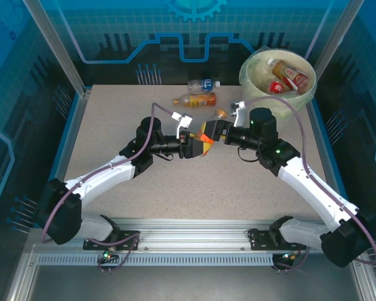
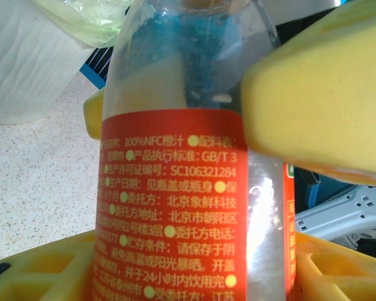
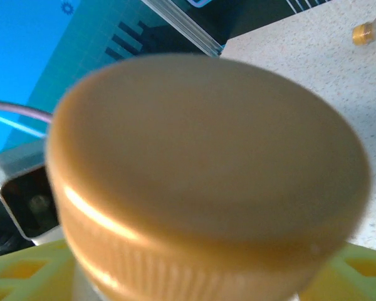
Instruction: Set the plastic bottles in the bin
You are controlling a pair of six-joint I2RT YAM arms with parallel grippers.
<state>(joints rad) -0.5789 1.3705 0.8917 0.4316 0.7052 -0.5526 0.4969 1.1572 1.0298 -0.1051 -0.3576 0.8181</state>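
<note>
A clear plastic bottle (image 1: 204,140) with an orange-red label hangs above the table's middle, between both arms. My left gripper (image 1: 196,145) is shut on its labelled body (image 2: 175,207); the yellow fingers (image 2: 37,273) flank it. My right gripper (image 1: 215,131) comes in from the cap end, its yellow pads (image 2: 313,106) on either side of the bottle's shoulder. The golden cap (image 3: 207,169) sits blurred between the right fingers (image 3: 19,269); contact is unclear. The bin (image 1: 247,80) stands at the far right with bottles (image 1: 289,78) inside.
Two more bottles lie at the far middle of the table: a clear one with a blue label (image 1: 203,84) and an amber one (image 1: 196,99). A small orange cap (image 1: 220,113) shows by the right wrist. The bin's pale wall (image 2: 25,69) rises to the far right of the held bottle.
</note>
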